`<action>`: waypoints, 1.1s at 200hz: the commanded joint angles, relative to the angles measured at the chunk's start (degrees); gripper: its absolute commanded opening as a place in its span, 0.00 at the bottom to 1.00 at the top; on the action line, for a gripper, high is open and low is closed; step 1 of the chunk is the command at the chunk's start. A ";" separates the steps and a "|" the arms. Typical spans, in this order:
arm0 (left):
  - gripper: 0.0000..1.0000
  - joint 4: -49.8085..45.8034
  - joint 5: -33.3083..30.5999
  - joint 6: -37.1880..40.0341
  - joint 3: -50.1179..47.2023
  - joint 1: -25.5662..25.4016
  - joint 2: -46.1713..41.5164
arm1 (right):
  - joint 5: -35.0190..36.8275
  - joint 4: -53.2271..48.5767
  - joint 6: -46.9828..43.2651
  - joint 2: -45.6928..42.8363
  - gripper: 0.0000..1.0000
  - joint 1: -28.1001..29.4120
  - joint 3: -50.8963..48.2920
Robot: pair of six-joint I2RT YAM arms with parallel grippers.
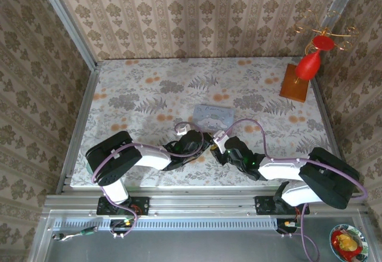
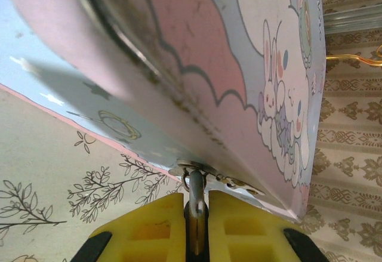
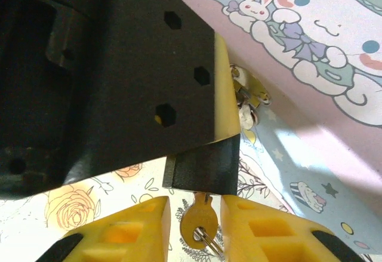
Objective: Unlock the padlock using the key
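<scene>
The black padlock hangs by its thin shackle from the hasp of the pale blue tin with rabbit pictures. My left gripper is shut on the padlock's shackle, yellow pads pressed on both sides. A brass key with a ring sticks out of the padlock's underside. My right gripper is open around the key, with a gap on each side of it. From above, the left gripper and right gripper meet just in front of the tin.
A wooden stand with a red ornament sits at the back right of the floral table. Patterned walls close in the left, back and right sides. A small bowl rests off the table at the near right.
</scene>
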 commanded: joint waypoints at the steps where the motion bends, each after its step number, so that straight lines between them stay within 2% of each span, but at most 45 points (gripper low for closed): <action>1: 0.00 3.30 1.13 -0.05 -0.15 0.24 -1.58 | 1.14 2.88 -0.85 0.98 0.26 -0.26 1.54; 45: 0.00 3.53 1.58 -0.14 -0.06 0.20 -1.14 | 0.59 4.76 0.98 1.82 0.12 -0.58 1.91; 74: 0.00 3.68 1.50 0.21 -0.45 0.31 -0.88 | -7.36 7.11 9.12 1.52 0.00 -3.43 1.32; 103: 0.00 4.67 1.43 0.39 -0.94 0.46 -0.35 | -13.23 11.23 18.96 1.96 0.00 -5.52 -0.18; 128: 0.00 5.15 1.58 1.63 -1.03 0.72 0.07 | -16.07 13.51 24.98 5.98 0.00 -5.94 -0.44; 151: 0.12 3.72 2.31 3.21 -1.28 1.67 -0.26 | -15.16 13.77 28.87 7.14 0.00 -6.46 -1.41; 195: 0.36 0.80 4.33 5.87 -2.99 3.95 -1.44 | -13.95 7.99 32.11 7.23 0.00 -6.73 -1.07; 220: 0.45 -3.23 4.34 9.33 -4.48 5.45 -5.08 | -13.61 6.09 32.94 6.85 0.11 -6.71 -0.86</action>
